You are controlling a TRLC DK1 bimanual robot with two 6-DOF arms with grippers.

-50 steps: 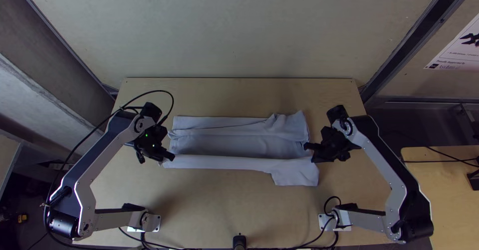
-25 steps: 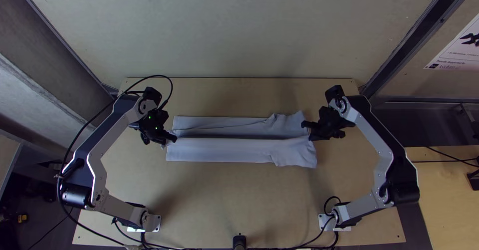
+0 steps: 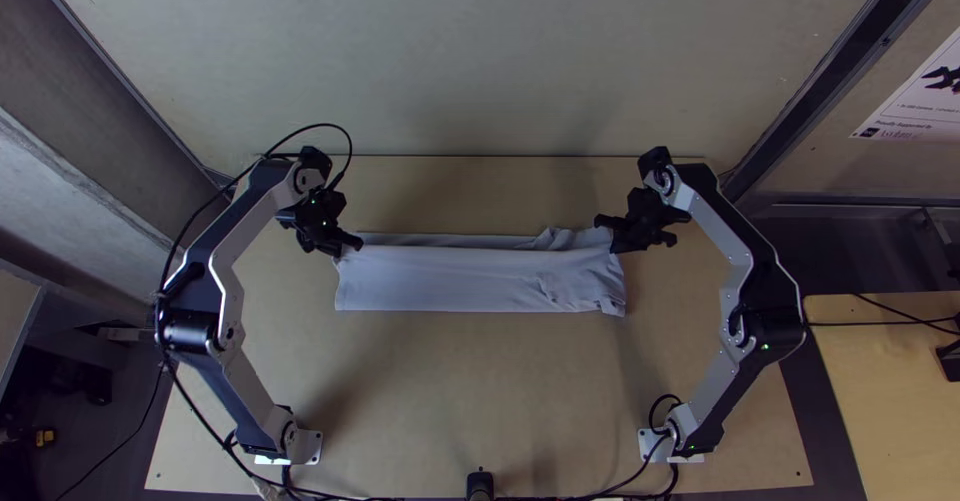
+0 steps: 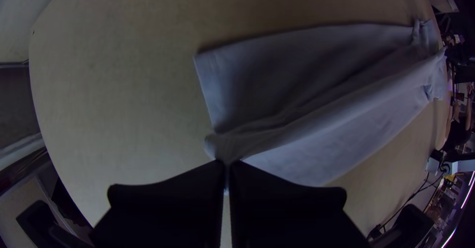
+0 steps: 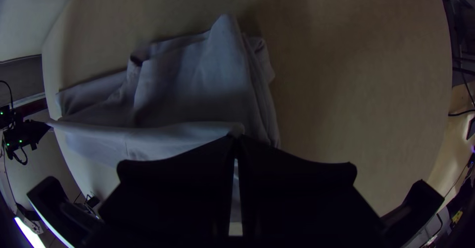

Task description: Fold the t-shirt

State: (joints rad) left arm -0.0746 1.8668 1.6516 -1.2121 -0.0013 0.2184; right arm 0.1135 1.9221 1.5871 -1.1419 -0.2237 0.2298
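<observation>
Cable [image 3: 320, 124] arches over the left gripper [image 3: 357, 245] at the upper left of the top view; the two arms stand along either side of the t-shirt [image 3: 470, 279], a black post [image 3: 480, 483] stands at the bottom centre, and a second table [image 3: 880, 391] fills the lower right. The t-shirt lies as a long folded strip across the middle of the frame; the left gripper is at its upper left corner, the right gripper [image 3: 606, 235] at its upper right.

In the left wrist view the jaws are closed together on the end of the upper fold; beyond it a lower layer runs out to a square corner. In the right wrist view the jaws are clamped on the other end of that fold; crumpled cloth rises to a peak past them, with a pleated side just beside.

Wood of the table [image 3: 450, 401] stretches from the t-shirt's lower edge to the near edge in the top view; a narrower band of it lies above the cloth, and each end of the strip sits well inside the table's sides.
</observation>
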